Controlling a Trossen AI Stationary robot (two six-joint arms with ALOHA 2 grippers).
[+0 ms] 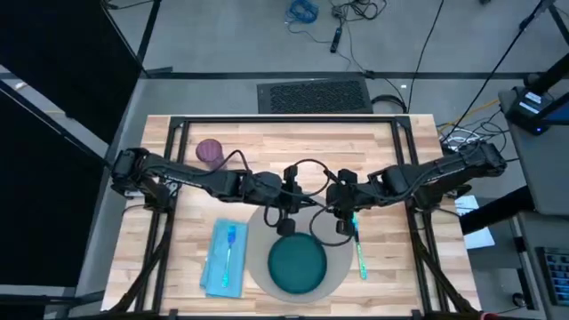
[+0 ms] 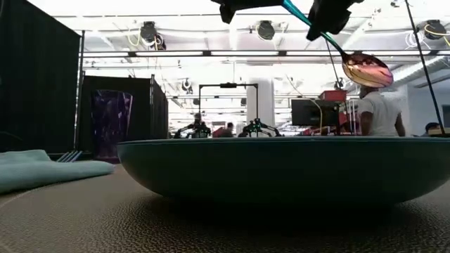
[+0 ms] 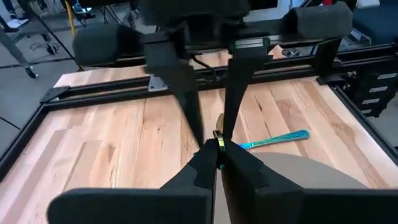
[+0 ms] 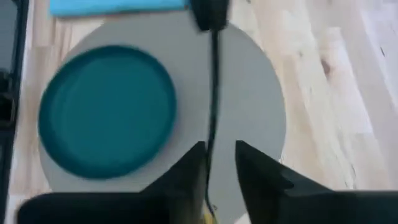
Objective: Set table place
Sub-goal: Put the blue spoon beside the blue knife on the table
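From where I stood, both arms met above the far edge of the placemat (image 1: 255, 253), the big grey round that lay on the table (image 1: 267, 142) at its near side, with the teal plate (image 1: 298, 265) resting in its middle. The left gripper (image 1: 286, 224) was clenched on the thin end of a teal-handled spoon (image 2: 365, 70), holding it up off the placemat. The right gripper (image 1: 340, 222) stood with its fingers (image 4: 255, 171) parted either side of the handle, a gap showing on one side, so I judged it released rather than biting. The shiny bowl of the spoon hung out past that gripper, tilted down toward the right side of the placemat. Another teal-handled utensil (image 3: 273, 140) (a knife, perhaps, though I couldn't be sure) lay on the wood just to the right of the placemat. To the left of the placemat a blue napkin (image 1: 218, 262) carried a fork (image 1: 229, 249), and a purple cup (image 1: 211, 151) stood well beyond the placemat, toward the far left. It looked to me like a handover in mid-air. To do it well, the right gripper would want to close squarely on the handle and take the weight before the left let go, with the spoon kept level so it did not swing. The spoon should then go down on the bare wood to the right of the placemat, beside the other utensil and clear of the plate's rim.
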